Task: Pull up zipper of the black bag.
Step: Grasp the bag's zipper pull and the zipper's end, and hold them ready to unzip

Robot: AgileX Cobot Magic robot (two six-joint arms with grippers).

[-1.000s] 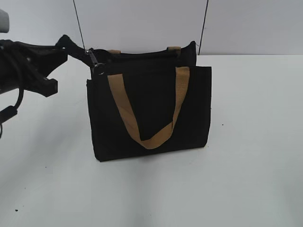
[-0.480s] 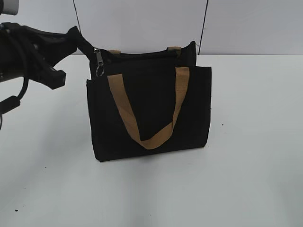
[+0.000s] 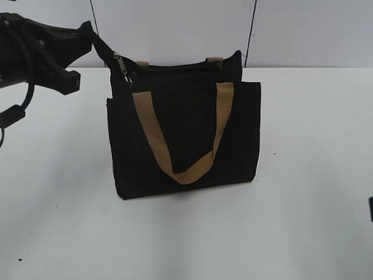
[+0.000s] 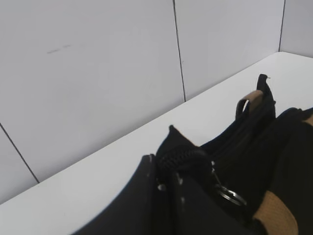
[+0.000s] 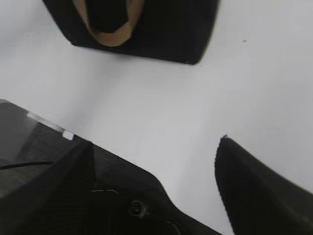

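The black bag (image 3: 186, 137) stands upright on the white table, its tan front handle (image 3: 183, 169) hanging in a loop. The zipper (image 3: 175, 67) runs along the top edge. Its silver pull (image 3: 122, 69) with a ring hangs at the left end. My left gripper (image 3: 93, 36) is shut on the black fabric end of the zipper at the bag's upper left corner, holding it raised. In the left wrist view the gripper (image 4: 168, 171) pinches that zipper end (image 4: 183, 155), and the ring (image 4: 230, 196) hangs just beside it. My right gripper (image 5: 190, 152) is open and empty, low over the table in front of the bag (image 5: 161, 34).
The white table (image 3: 303, 175) spreads round the bag. A white panelled wall (image 3: 175, 29) stands close behind it. A dark sliver of my right arm (image 3: 370, 209) shows at the right edge of the exterior view.
My left gripper has risen and shifted slightly right, lifting the zipper's left end. The silver pull has swung up with it. The bag's body has stayed put.
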